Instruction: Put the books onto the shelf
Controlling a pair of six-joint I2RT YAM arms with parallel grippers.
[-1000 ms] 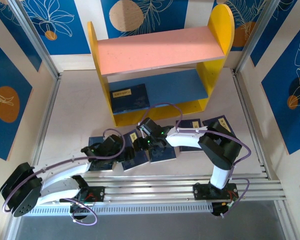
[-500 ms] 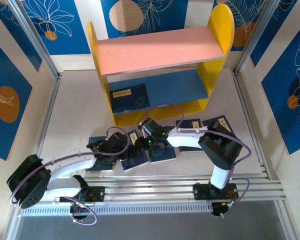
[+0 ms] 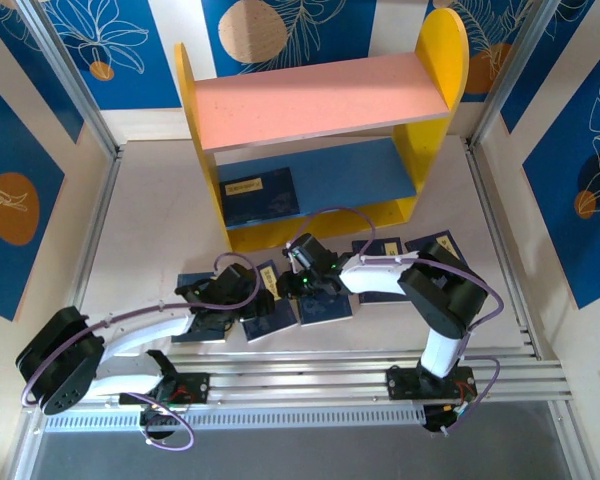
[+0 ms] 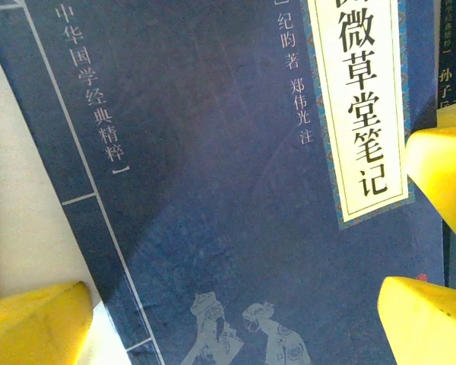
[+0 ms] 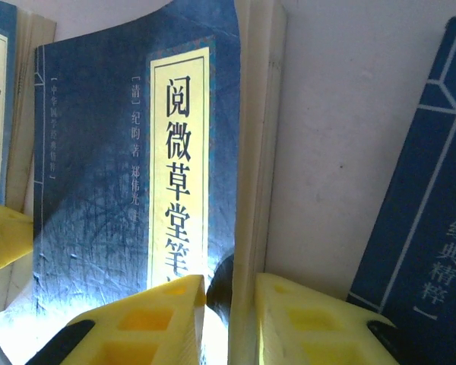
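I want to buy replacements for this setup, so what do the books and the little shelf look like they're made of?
The books: paper, with soft matte navy covers; a cream page block shows at one edge and the cover corner curls. The shelf: probably painted wood or fibreboard, matte pink, blue and yellow panels with thick square-cut edges; plastic or foam cannot be excluded.
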